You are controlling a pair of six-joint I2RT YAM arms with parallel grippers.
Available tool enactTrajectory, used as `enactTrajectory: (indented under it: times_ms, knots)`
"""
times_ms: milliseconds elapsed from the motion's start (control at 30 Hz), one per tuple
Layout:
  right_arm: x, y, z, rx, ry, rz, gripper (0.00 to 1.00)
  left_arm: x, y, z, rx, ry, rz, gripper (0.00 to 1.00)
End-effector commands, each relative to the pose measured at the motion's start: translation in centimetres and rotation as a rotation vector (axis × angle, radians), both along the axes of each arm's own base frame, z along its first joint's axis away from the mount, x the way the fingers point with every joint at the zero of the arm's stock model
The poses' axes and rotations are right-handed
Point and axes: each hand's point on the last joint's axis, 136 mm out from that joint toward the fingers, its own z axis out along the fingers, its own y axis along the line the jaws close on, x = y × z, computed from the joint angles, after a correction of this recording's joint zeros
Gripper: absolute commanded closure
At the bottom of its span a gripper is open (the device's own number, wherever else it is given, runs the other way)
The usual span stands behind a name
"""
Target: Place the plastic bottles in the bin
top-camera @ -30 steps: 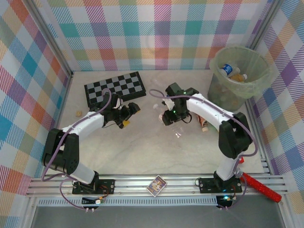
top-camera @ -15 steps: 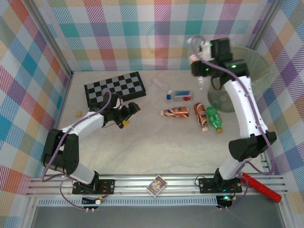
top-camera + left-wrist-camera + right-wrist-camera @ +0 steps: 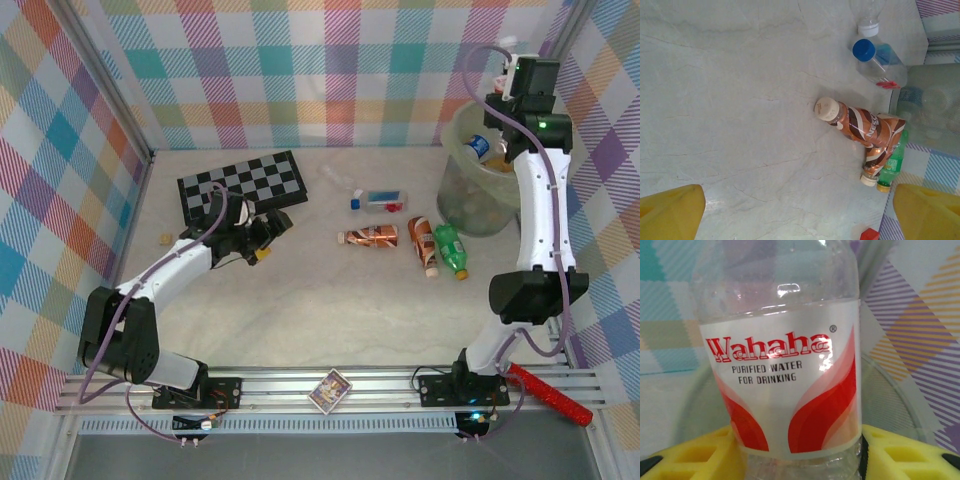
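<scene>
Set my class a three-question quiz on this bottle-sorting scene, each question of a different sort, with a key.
1. True or false: the left gripper is shut on a bottle.
2. What does the right gripper hold above the bin?
A. a green bottle
B. a Wahaha water bottle
C. the chequered board
3. Fill the gap: the brown Nescafé bottle lying on the table has a ____ cap.

Key: 1 false, its jaws stand open with nothing between them; 2 B; 3 cream.
</scene>
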Motion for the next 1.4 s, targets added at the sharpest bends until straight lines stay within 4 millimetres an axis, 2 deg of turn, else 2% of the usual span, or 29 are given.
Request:
enactTrajectory:
  times_ms: [0, 133, 267, 400, 700, 1033, 1167, 1367]
  knots:
    - [1.4, -2.3, 1.3, -0.059, -0.075, -0.037, 0.46, -0.7, 0.7, 0.0, 0.022, -0.004, -0.003, 0.04]
    - [2.1, -2.3, 0.9, -0.057, -0.069, -0.016, 0.46, -0.7, 0.7, 0.1, 0.021, -0.006, -0.001, 0.04]
    - [1.8, -2.0, 0.7, -0.053, -0.074, 0.002, 0.46, -0.9, 0.8, -0.2, 0.021, -0.001, 0.004, 0.04]
    - [1.3, -1.6, -0.5, -0.056, -0.087, 0.018, 0.46, -1.0, 0.8, -0.4, 0.019, 0.003, 0.004, 0.04]
    - [1.8, -2.2, -5.4, -0.015, -0.017, 0.009, 0.46, -1.0, 0.7, -0.2, 0.021, -0.002, -0.003, 0.04]
    - [2.0, -5.2, -11.0, 0.103, 0.148, -0.082, 0.43, -1.0, 0.8, -0.3, 0.024, -0.001, -0.001, 0.04]
    - [1.9, -5.5, -13.1, 0.162, 0.204, -0.098, 0.42, -1.0, 0.7, -0.4, 0.023, 0.002, -0.007, 0.04]
    - [1.3, -5.0, -15.4, 0.272, 0.301, -0.092, 0.35, -0.9, 0.7, -0.5, 0.026, 0.002, -0.008, 0.04]
